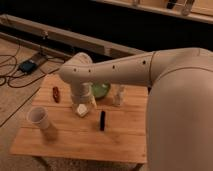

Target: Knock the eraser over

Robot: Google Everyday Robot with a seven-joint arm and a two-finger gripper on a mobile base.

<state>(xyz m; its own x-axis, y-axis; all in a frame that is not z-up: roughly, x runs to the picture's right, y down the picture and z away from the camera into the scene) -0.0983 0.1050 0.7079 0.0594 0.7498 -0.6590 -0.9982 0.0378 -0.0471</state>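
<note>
The big white arm reaches over the wooden tabletop and hides its right side. The tool hangs at 11 o'clock from the eraser. It is mostly hidden, so I cannot tell if it is released or clenched. One black eraser stands up near the middle, touching nothing. One white block sits near it at 10 o'clock. One paper cup is at 9 o'clock. One green bowl is at 12, partly behind the arm. One red thing lies far left. One pale thing at 1 o'clock is hard to make out.
</note>
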